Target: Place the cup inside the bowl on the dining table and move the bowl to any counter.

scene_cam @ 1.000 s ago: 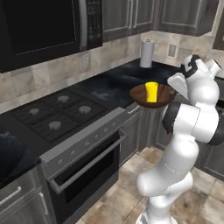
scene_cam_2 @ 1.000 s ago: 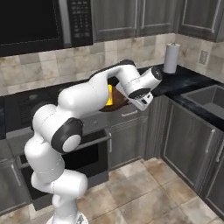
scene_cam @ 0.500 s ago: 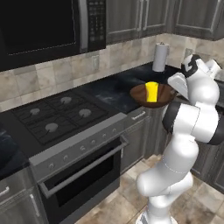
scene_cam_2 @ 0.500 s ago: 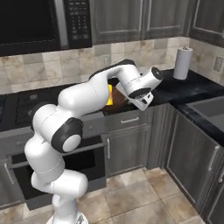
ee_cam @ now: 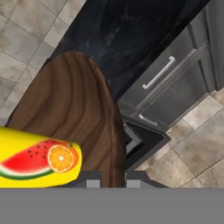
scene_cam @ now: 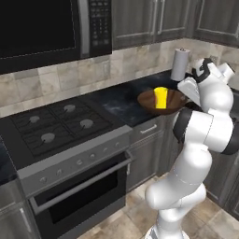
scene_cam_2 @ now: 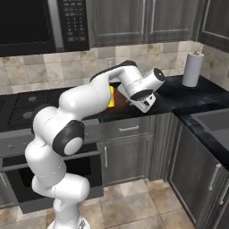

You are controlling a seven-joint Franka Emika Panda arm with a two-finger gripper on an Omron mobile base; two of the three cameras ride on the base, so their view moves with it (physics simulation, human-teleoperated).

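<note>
The dark-brown wooden bowl hangs over the front part of the black counter, with the yellow cup standing inside it. My gripper is shut on the bowl's right rim. In the right base view my arm covers most of the bowl, and a sliver of the cup shows beside it, left of the gripper. The hand view looks along the bowl; the cup, printed with fruit, lies at the lower left, and the rim sits between the gripper's tips. The dining table is out of view.
A gas cooktop and oven stand left of the bowl, with a microwave above. A paper towel roll stands at the counter's back right. Grey cabinets lie below the counter, then tiled floor.
The whole picture has shifted: the base has moved, so the towel roll sits further right in both views. The bowl with the cup stays in my grip.
</note>
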